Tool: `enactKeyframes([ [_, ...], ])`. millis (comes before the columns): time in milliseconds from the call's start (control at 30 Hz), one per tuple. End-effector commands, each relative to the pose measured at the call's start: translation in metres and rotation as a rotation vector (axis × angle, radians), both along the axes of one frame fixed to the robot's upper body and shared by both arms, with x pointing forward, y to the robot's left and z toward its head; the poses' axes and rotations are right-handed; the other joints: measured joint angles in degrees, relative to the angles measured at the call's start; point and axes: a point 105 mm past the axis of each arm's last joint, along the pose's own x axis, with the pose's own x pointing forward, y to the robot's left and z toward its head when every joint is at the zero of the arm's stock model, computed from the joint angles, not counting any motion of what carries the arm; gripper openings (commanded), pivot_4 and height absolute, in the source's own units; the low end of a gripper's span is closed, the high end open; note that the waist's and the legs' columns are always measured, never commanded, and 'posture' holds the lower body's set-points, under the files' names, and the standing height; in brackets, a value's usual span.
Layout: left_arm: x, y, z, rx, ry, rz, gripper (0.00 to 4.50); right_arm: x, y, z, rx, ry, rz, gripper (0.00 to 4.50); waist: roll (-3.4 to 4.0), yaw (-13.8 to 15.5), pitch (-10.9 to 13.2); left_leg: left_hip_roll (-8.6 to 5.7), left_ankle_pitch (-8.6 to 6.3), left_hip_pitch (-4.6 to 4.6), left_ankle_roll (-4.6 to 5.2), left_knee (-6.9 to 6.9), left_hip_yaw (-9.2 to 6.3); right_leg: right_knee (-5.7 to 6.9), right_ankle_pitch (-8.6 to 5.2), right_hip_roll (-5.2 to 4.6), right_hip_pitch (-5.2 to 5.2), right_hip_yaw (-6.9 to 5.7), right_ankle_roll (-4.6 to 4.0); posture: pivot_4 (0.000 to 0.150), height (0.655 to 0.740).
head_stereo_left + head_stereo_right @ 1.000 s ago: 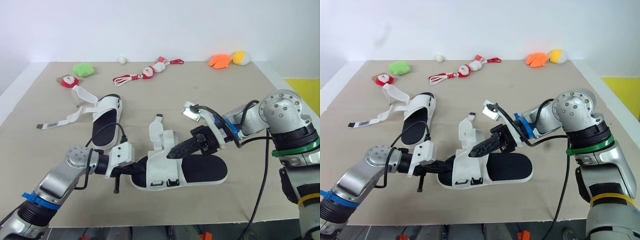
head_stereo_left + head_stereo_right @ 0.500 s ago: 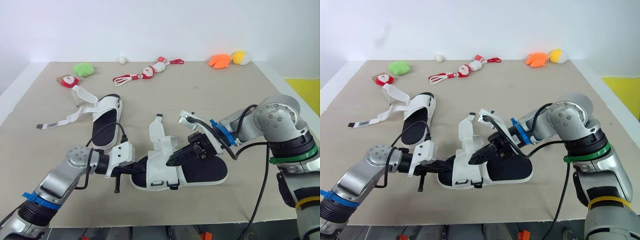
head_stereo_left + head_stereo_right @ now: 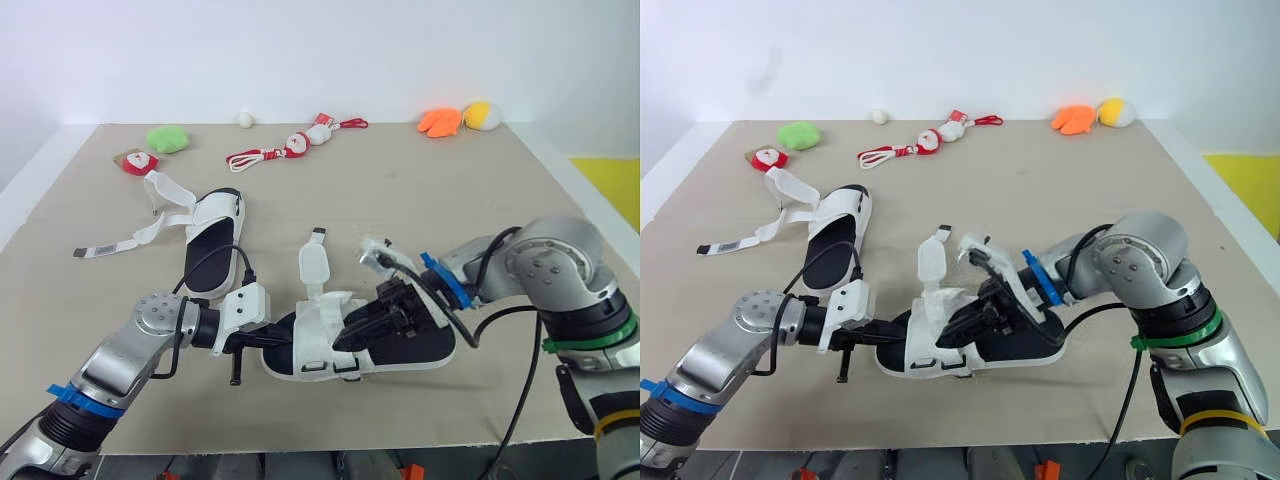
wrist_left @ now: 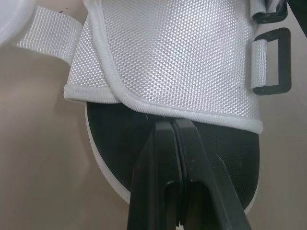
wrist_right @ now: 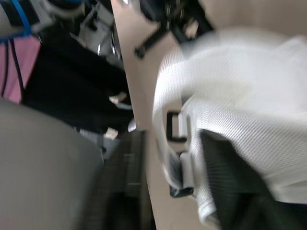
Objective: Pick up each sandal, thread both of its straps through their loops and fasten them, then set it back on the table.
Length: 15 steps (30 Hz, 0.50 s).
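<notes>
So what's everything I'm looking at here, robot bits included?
table: one, beige, under everything
near sandal: one, white with black footbed, front middle, between the pincers
far sandal: one, white and black, left of middle, straps loose
green toy: one, green, far left
red toy: one, red and white, beside the green toy
ball: one, white, far edge
corded toys: two, red and white, far middle
orange toy: one, orange, far right
yellow toy: one, yellow and white, beside the orange toy
left pincer: one, black, shut, at the near sandal's left end
right pincer: one, black, at the near sandal's straps
</notes>
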Motion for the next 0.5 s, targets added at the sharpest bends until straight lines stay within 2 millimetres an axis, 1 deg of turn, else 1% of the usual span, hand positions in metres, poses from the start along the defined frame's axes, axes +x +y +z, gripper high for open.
enactKeyframes([
  [33, 0.003, 0.006, -0.02, 0.066, 0.043, 0.045, 0.0, 0.008, 0.0, 0.015, 0.043, -0.025, -0.035, 3.91, 0.0, 0.0, 0.0, -0.01, 0.0, 0.0, 0.0, 0.0, 0.0, 0.0, 0.0, 0.0, 0.0, 0.0, 0.0, 0.15, 0.74],
  [67, 0.003, 0.005, -0.02, 0.066, 0.042, 0.045, 0.0, 0.01, 0.0, 0.015, 0.042, -0.021, -0.049, 4.4, 0.0, 0.02, 0.0, -0.01, 0.0, 0.0, 0.0, 0.0, -0.01, 0.0, 0.0, 0.0, 0.01, 0.0, 0.0, 0.15, 0.74],
  [167, 0.004, 0.004, -0.02, 0.063, 0.04, 0.043, 0.0, 0.012, 0.0, 0.015, 0.041, -0.007, -0.062, 4.46, 0.0, 0.03, 0.0, -0.01, 0.0, -0.01, 0.0, 0.0, -0.01, 0.0, 0.0, -0.01, 0.01, 0.0, 0.01, 0.15, 0.74],
  [200, 0.004, 0.003, -0.02, 0.062, 0.04, 0.042, 0.0, 0.012, 0.0, 0.013, 0.032, -0.009, -0.065, 3.91, 0.0, 0.03, 0.0, -0.02, 0.0, -0.01, 0.0, 0.0, 0.0, 0.0, 0.0, -0.01, 0.0, 0.0, 0.01, 0.15, 0.74],
  [300, 0.005, 0.003, -0.02, 0.06, 0.04, 0.04, 0.0, 0.012, 0.0, 0.006, -0.003, -0.02, -0.076, 3.16, 0.0, 0.03, 0.0, -0.02, 0.0, -0.01, 0.0, 0.0, -0.01, 0.0, 0.0, -0.01, 0.0, 0.0, 0.01, 0.15, 0.74],
  [333, 0.004, 0.002, -0.02, 0.059, 0.04, 0.04, 0.0, 0.012, -0.001, 0.002, -0.021, -0.026, -0.078, 2.72, 0.0, 0.03, 0.0, -0.02, 0.0, -0.01, 0.0, 0.0, -0.01, 0.0, 0.0, -0.01, 0.0, 0.0, 0.01, 0.15, 0.74],
  [367, 0.004, 0.002, -0.02, 0.059, 0.04, 0.04, 0.0, 0.011, -0.001, 0.0, -0.034, -0.03, -0.08, 2.4, 0.0, 0.03, 0.0, -0.02, 0.0, -0.01, 0.0, 0.0, -0.01, 0.0, 0.0, -0.01, 0.0, 0.0, 0.01, 0.15, 0.74],
  [400, 0.004, 0.002, -0.02, 0.058, 0.041, 0.04, 0.0, 0.009, -0.002, -0.003, -0.047, -0.035, -0.074, 2.0, 0.0, 0.04, 0.0, -0.02, 0.0, -0.01, 0.0, 0.0, -0.01, 0.0, 0.0, -0.01, 0.0, 0.0, 0.01, 0.15, 0.74],
  [433, 0.004, 0.002, -0.021, 0.058, 0.041, 0.04, 0.0, 0.007, -0.002, -0.005, -0.056, -0.038, -0.067, 1.81, 0.0, 0.04, 0.0, -0.02, 0.0, -0.01, 0.0, 0.0, -0.01, 0.0, 0.0, -0.01, 0.0, 0.0, 0.01, 0.15, 0.74],
  [500, 0.004, 0.002, -0.021, 0.058, 0.042, 0.041, 0.0, 0.003, -0.002, -0.008, -0.068, -0.044, -0.055, 0.83, 0.0, 0.04, 0.0, -0.02, 0.0, -0.01, 0.0, 0.0, -0.01, 0.0, 0.0, -0.01, 0.0, 0.0, 0.01, 0.15, 0.74],
])
